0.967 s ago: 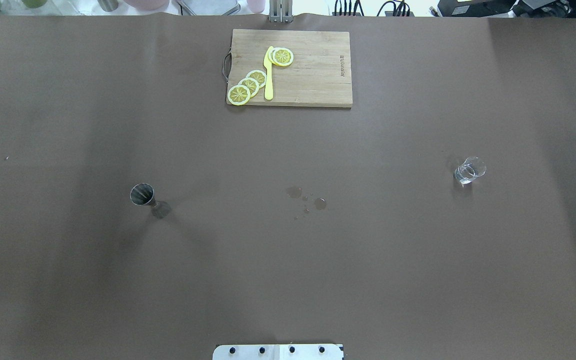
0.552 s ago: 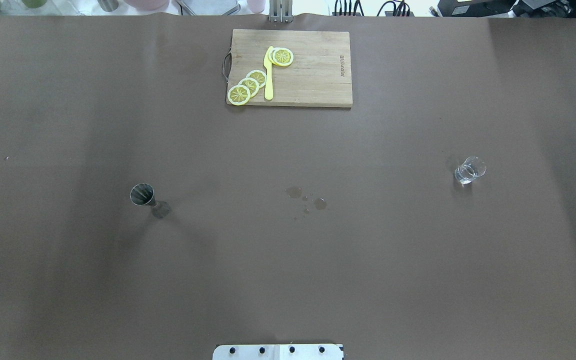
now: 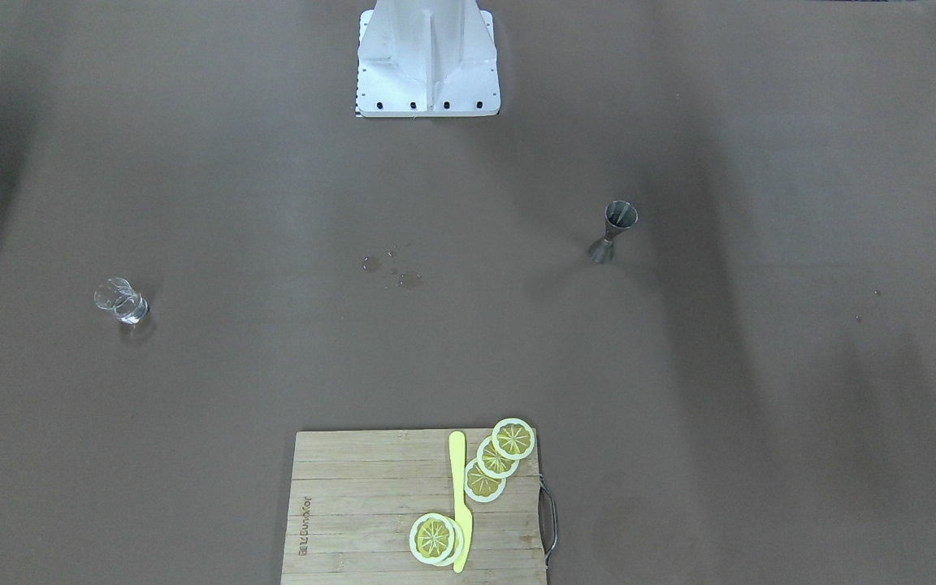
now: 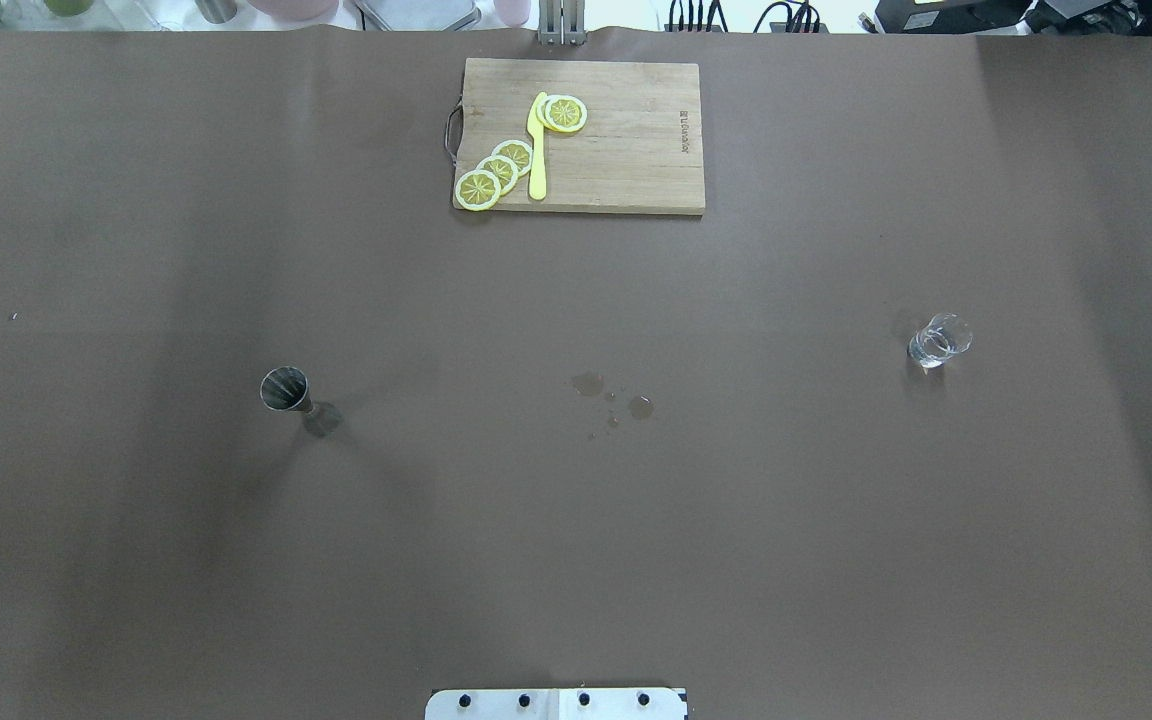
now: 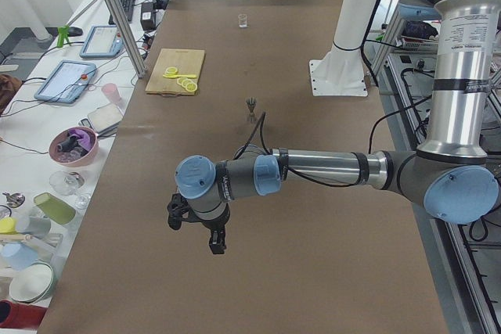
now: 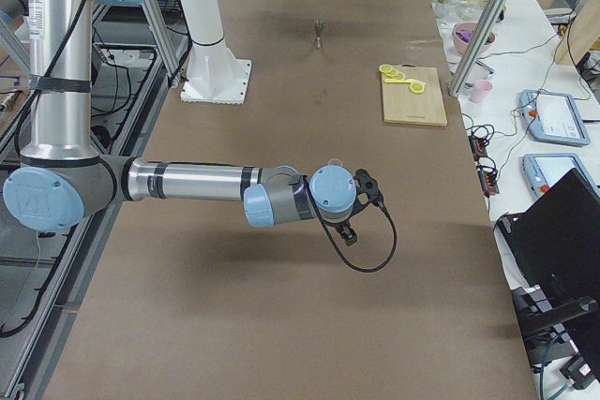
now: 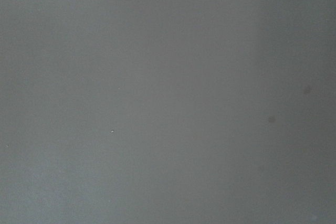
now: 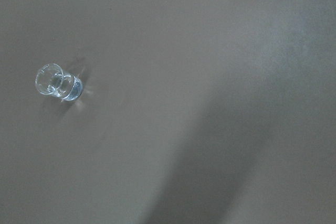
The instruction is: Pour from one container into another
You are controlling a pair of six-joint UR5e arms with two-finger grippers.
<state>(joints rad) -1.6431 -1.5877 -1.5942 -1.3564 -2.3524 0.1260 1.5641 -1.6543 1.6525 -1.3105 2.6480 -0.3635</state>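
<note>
The left gripper (image 5: 196,228) and right gripper (image 6: 360,205) are both above the tabletop, but since they show only in the side views, small and dark, I cannot tell how wide their jaws stand. The steel jigger (image 4: 284,389) stands upright on the tabletop (image 4: 576,560) on the left arm's side. The clear shot glass (image 4: 939,340) stands well apart on the right, with wet spots (image 4: 614,397) between them.

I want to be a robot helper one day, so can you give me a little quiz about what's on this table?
1. True or false: the lemon slices lie on the cutting board.
2. The metal jigger stands on: A. the robot's left side of the table, B. the robot's right side, C. the cutting board.
3. What colour is the knife?
Key: 1 true; 2 A; 3 yellow.
</note>
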